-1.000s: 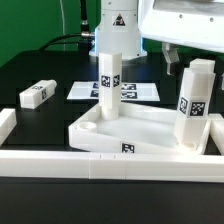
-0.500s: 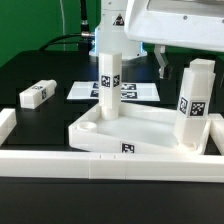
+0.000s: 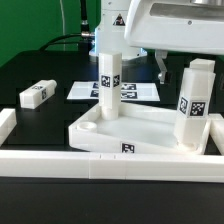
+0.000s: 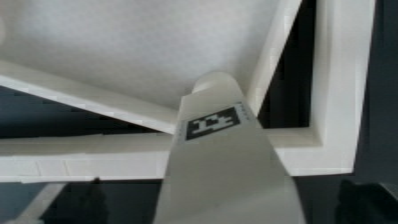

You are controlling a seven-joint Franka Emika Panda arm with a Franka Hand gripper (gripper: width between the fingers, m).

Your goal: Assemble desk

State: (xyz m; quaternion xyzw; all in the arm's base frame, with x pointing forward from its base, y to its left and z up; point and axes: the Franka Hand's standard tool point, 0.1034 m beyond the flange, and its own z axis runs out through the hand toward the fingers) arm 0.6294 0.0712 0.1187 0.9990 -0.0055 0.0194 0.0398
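The white tabletop lies tray-like on the black table. One tagged leg stands upright in its corner on the exterior view's left, and a second leg stands at its right corner. A third leg lies loose on the table at the left. My gripper hangs from the top right, at the right standing leg. In the wrist view an upright leg rises from a corner of the tabletop between my open gripper. Its dark fingers stand clear of the leg on both sides.
Long white border rails run along the front and the left. The marker board lies flat behind the tabletop. The robot's white base stands at the back.
My gripper has moved slightly down. The legs and the tabletop have not moved.
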